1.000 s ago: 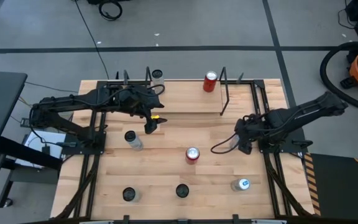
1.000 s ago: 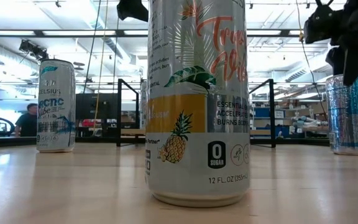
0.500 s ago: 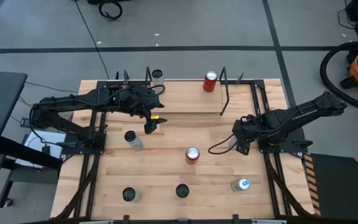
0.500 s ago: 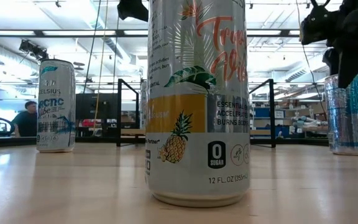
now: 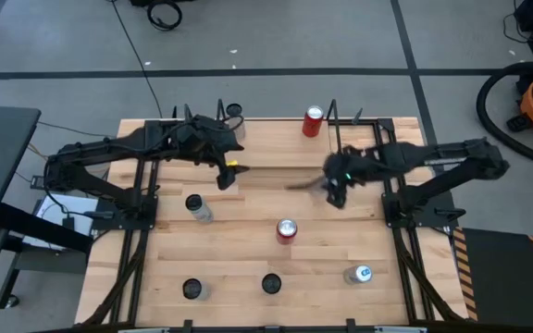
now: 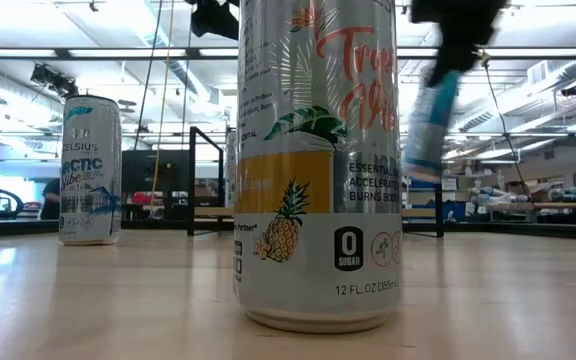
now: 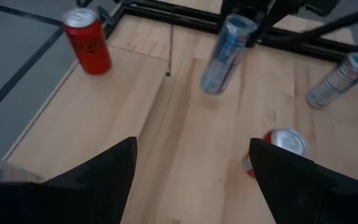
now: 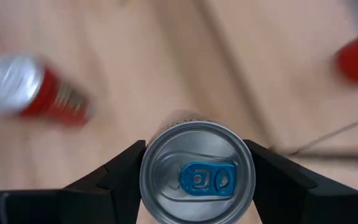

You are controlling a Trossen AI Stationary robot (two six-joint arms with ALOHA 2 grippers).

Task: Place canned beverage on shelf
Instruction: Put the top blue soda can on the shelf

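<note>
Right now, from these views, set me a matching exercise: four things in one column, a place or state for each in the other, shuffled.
Things:
1. blue-tab can
2. pineapple can
3. Celsius can
4. left gripper

States:
A. empty, jaws open
B. standing on the table, nearest the low camera
C. tilted, off the table, in the right gripper
D. standing farther back, at the left of the low view

Pairs: 1-C, 2-B, 3-D, 4-A
</note>
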